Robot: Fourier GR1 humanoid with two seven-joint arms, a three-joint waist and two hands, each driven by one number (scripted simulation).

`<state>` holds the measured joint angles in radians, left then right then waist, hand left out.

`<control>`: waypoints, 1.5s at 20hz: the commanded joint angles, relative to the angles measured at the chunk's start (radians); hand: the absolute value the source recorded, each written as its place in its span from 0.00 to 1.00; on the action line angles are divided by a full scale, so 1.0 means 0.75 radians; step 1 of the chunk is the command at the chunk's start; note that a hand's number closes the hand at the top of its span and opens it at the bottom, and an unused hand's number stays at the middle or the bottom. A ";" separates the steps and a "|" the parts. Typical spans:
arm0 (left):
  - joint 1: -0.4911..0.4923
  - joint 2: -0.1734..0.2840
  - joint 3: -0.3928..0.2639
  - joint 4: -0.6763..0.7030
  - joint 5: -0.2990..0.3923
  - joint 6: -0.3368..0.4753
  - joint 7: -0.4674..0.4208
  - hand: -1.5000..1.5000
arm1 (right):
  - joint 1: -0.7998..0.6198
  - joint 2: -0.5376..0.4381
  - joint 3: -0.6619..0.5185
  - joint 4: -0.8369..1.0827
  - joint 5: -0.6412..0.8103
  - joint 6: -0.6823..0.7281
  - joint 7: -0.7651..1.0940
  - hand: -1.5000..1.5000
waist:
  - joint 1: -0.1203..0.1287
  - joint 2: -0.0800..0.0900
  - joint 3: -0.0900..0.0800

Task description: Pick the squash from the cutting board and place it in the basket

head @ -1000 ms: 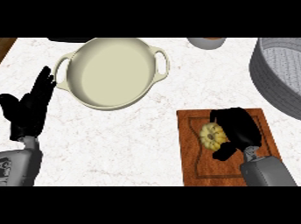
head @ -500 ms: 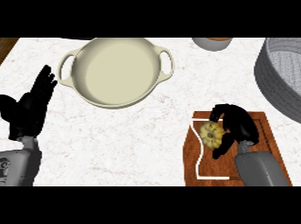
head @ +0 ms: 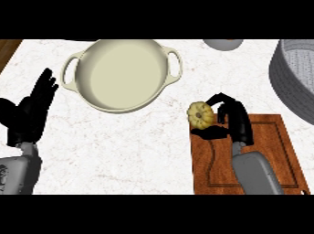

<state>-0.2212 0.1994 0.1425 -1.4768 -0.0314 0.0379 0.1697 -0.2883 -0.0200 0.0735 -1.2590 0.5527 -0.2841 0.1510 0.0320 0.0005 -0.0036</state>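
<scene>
I see bare tabletop [head: 139,146] between cutting board [head: 281,151] and left hand [head: 26,114]. Open strip runs from board's far edge to basket [head: 301,82] at right, nothing standing in it. Cream pot [head: 122,73] blocks far middle. Small bowl [head: 222,44] sits at far edge, between pot and basket.

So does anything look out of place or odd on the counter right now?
Nothing stands out. The right robot hand holds the squash above the cutting board's left corner, and the pot and basket sit upright.
</scene>
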 commanded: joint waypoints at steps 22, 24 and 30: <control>-0.010 -0.039 -0.004 -0.012 -0.031 0.053 0.034 0.50 | -0.685 -0.234 -0.306 -0.080 0.104 -0.184 0.584 1.00 | -0.033 0.002 0.005; -0.006 -0.023 0.005 0.027 -0.029 0.031 0.002 0.50 | -0.795 -0.265 -0.321 0.016 0.151 -0.182 0.649 1.00 | -0.030 0.003 0.004; 0.019 -0.045 -0.016 -0.010 -0.028 0.024 -0.026 0.50 | -0.977 -0.426 -0.398 0.363 0.182 -0.166 0.584 1.00 | -0.007 0.009 0.005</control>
<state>-0.2042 0.1817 0.1473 -1.4667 -0.0491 0.0534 0.1474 -0.9122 -0.2670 -0.1891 -1.1642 0.6658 -0.4182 0.6039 0.0140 0.0035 -0.0002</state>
